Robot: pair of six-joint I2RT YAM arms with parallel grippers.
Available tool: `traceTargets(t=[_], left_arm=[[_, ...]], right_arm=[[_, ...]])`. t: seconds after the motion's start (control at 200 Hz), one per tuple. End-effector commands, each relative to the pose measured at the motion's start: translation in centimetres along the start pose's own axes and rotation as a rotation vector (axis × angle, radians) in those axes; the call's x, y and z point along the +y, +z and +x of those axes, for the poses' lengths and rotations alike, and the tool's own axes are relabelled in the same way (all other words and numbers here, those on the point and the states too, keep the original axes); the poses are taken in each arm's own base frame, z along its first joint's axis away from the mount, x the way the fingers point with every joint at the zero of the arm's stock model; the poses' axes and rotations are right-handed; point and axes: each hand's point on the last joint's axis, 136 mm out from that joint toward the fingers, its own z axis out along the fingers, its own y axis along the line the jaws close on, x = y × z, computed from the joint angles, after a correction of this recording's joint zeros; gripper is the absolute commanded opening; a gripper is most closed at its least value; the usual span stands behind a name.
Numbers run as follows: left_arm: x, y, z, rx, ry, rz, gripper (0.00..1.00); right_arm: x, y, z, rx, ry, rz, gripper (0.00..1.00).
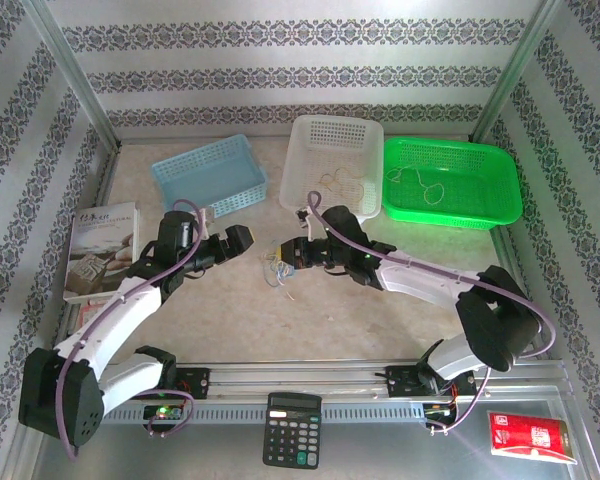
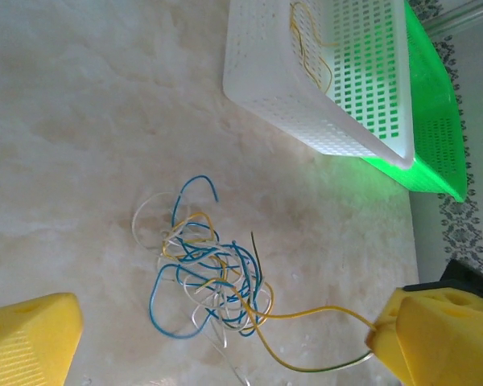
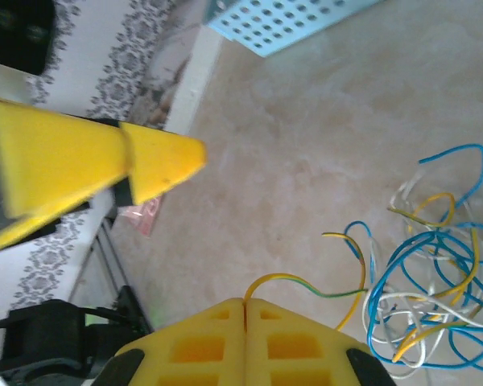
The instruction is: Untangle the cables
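The cables lie as a small tangle of thin blue, yellow and whitish wires on the table between the two arms. My right gripper sits just right of the tangle. In the right wrist view its jaws are pressed together on a yellow-green cable that arcs back into the tangle. My left gripper hovers up-left of the tangle, jaws wide apart and empty. In the left wrist view the tangle lies ahead of one finger, and the yellow-green cable runs to a yellow finger at lower right.
A blue basket, a white basket with thin wires inside and a green basket with a wire stand along the back. A booklet lies at the left. A calculator and a red packet sit at the near edge.
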Motion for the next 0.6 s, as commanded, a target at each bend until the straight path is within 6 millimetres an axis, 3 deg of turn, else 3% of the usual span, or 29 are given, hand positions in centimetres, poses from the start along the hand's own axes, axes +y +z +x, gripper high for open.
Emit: traceTargets(t=[0.0,0.06,0.18,0.315,0.375,0.475,0.595], left_arm=[[-0.7,0.2,0.0,0.016,-0.007,0.058,1.0],[-0.8,0.4,0.1,0.024,-0.009,0.062,1.0],[-0.9,0.4,0.1,0.031,-0.009,0.067,1.0],[-0.9,0.4,0.1,0.033,-0.008,0.062,1.0],[-0.8,0.5,0.1,0.033,-0.009,0.058,1.0],[-0.7,0.6,0.2,0.038,-0.011,0.054,1.0],[-0.7,0.8,0.1,0.04,-0.021,0.06,1.0]], right_arm=[[2.8,-1.9,-2.1,-0.094,-0.047,-0.086,0.0],[1.9,-2.1,-2.1,-0.102,-0.029,-0.066,0.0],[-1.8,-2.2,-0.7,-0.045,-0.013,0.123,0.0],[-3.7,-3.1,0.1,-0.02,-0.043,0.278,0.0],[-2.8,-3.3,0.1,-0.012,-0.076,0.264,0.0],[0.3,-3.5,-0.7,-0.028,-0.127,0.152,0.0],[1.9,-3.9,-1.6,-0.049,-0.138,0.095,0.0]])
